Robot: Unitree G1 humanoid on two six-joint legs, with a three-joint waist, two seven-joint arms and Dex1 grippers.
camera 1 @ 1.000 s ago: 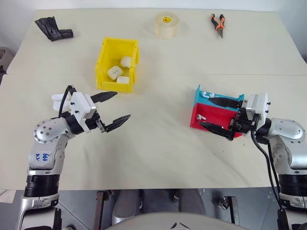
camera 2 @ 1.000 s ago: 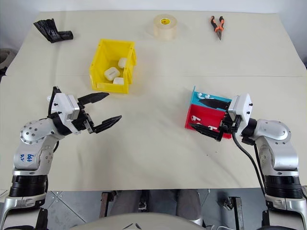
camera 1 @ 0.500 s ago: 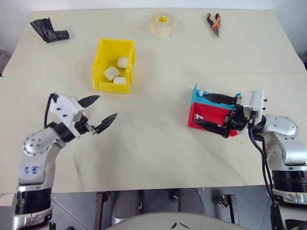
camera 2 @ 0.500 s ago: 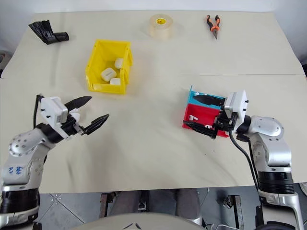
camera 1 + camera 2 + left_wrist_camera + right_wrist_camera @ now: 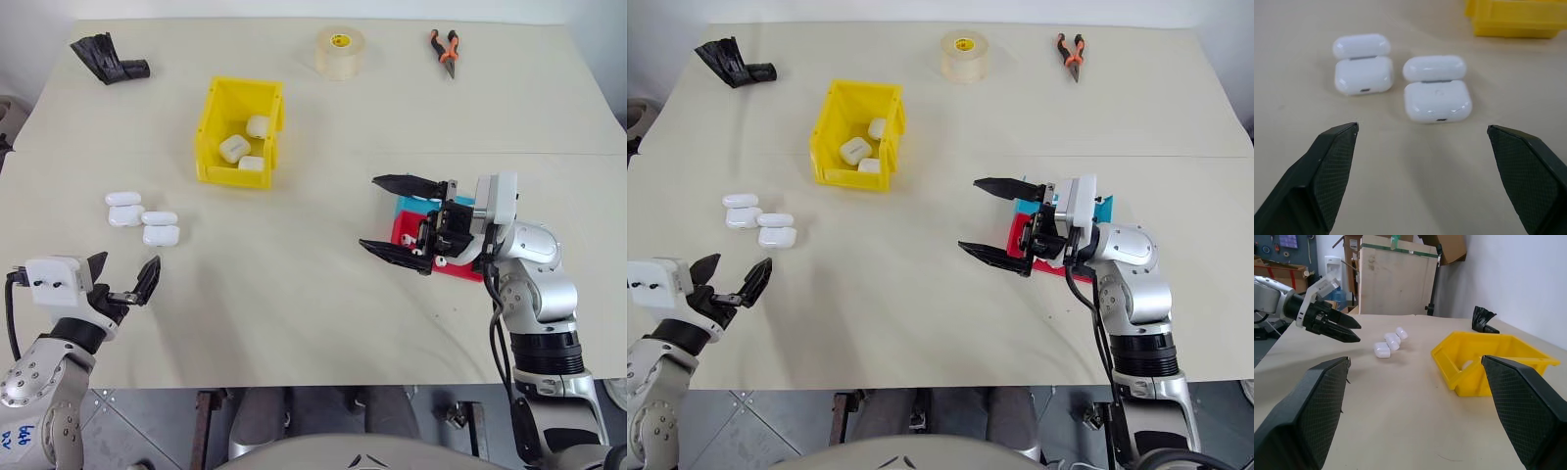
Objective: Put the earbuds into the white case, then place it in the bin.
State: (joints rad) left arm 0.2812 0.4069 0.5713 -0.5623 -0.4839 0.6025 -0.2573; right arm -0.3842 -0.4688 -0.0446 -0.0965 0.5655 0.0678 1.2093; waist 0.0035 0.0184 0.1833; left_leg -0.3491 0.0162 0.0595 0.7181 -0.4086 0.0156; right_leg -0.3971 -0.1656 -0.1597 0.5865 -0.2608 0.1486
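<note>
Two white cases (image 5: pixel 125 215) (image 5: pixel 162 235) lie with lids open on the left of the table; they are also in the left wrist view (image 5: pixel 1362 76) (image 5: pixel 1437 100). My left gripper (image 5: pixel 125 266) is open and empty near the table's front left edge, pointing at them from a short distance. The yellow bin (image 5: pixel 209 132) stands behind them and holds three closed white cases (image 5: pixel 235 148). My right gripper (image 5: pixel 369 212) is open and empty, pointing left, over the red and teal trays (image 5: pixel 460 269), its fingertips reaching past their left edge. I cannot make out the earbuds behind it.
A tape roll (image 5: pixel 340 51), orange-handled pliers (image 5: pixel 446 47) and a black crumpled object (image 5: pixel 108 59) lie along the far edge. The right wrist view looks across the table to the bin (image 5: pixel 1498 357), the cases (image 5: pixel 1388 343) and my left gripper (image 5: pixel 1334 325).
My left gripper has drawn back toward the front left edge, uncovering the two open cases. My right gripper has moved left but is still over the trays. Both stay open.
</note>
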